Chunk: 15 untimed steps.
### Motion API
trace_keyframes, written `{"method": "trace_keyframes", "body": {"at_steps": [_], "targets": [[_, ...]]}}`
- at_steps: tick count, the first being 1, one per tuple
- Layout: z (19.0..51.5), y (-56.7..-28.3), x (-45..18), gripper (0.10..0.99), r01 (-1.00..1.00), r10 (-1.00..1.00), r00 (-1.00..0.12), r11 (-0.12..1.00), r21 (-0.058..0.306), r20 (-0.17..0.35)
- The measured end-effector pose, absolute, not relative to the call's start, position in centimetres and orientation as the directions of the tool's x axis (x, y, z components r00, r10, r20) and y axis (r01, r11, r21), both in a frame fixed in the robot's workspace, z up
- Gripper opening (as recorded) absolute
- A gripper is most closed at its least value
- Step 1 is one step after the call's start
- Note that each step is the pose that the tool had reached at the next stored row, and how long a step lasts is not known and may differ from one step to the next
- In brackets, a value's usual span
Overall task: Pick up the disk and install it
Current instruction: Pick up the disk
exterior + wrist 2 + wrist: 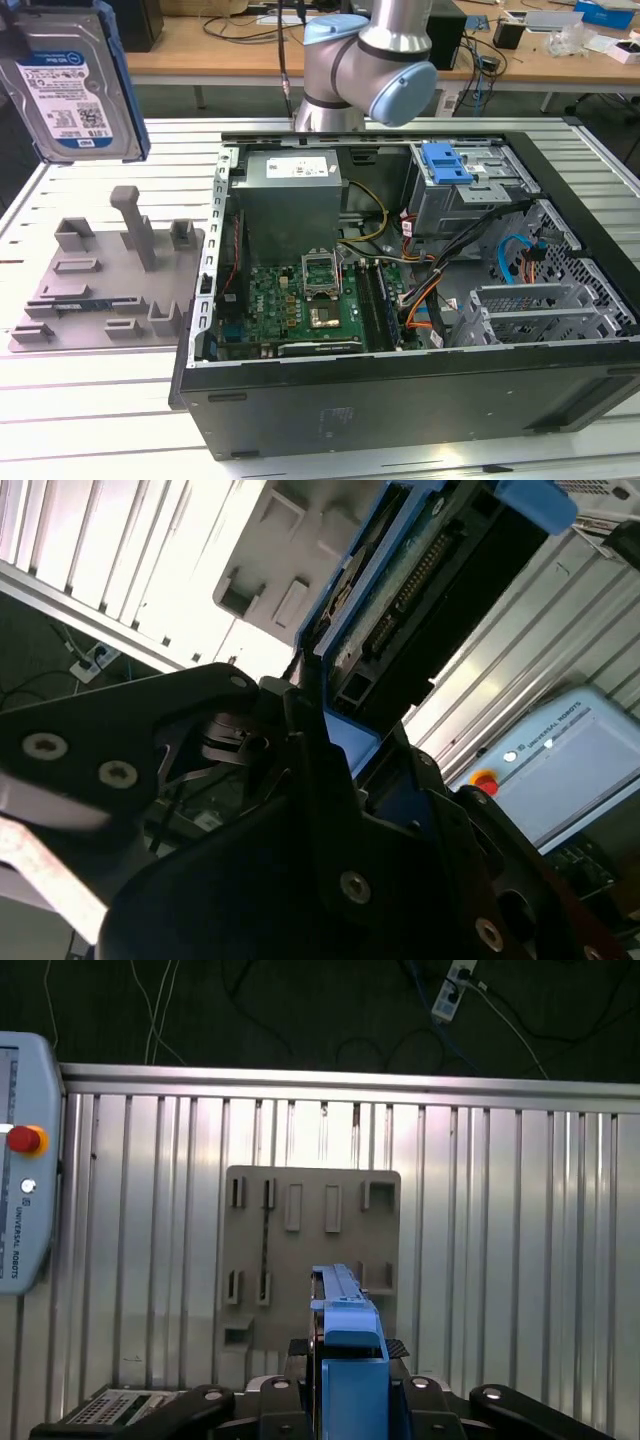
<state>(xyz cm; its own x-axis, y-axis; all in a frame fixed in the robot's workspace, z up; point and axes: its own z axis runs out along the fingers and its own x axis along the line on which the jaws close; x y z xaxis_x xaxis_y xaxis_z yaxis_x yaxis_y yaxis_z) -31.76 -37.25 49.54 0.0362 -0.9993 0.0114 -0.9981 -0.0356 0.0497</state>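
Observation:
The disk (70, 80), a silver hard drive with a white-and-blue label in a blue carrier frame, hangs high at the exterior view's left, above the grey holder tray (110, 280). In the first wrist view I see the disk (345, 1325) edge-on, with my gripper (347, 1360) shut on its blue frame and the holder tray (310, 1230) below it. The second wrist view has the disk (420, 570) rising from the black fingers (300, 730) of my gripper (340, 735). The open computer case (400, 400) lies to the tray's right in the exterior view.
Inside the case a grey drive cage (470, 195) carries a separate blue bracket (445, 163). The arm's base (360, 60) stands behind the case. A teach pendant (25, 1210) lies on the slatted metal table (100, 420). Desks with cables run along the back.

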Motion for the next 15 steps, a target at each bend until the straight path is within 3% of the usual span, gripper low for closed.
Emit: {"method": "trace_keyframes", "body": {"at_steps": [15], "targets": [[49.7, -42.6, -24.9, 0.369, -0.998, -0.999, 0.036, -0.036, 0.053, 0.011]]}}
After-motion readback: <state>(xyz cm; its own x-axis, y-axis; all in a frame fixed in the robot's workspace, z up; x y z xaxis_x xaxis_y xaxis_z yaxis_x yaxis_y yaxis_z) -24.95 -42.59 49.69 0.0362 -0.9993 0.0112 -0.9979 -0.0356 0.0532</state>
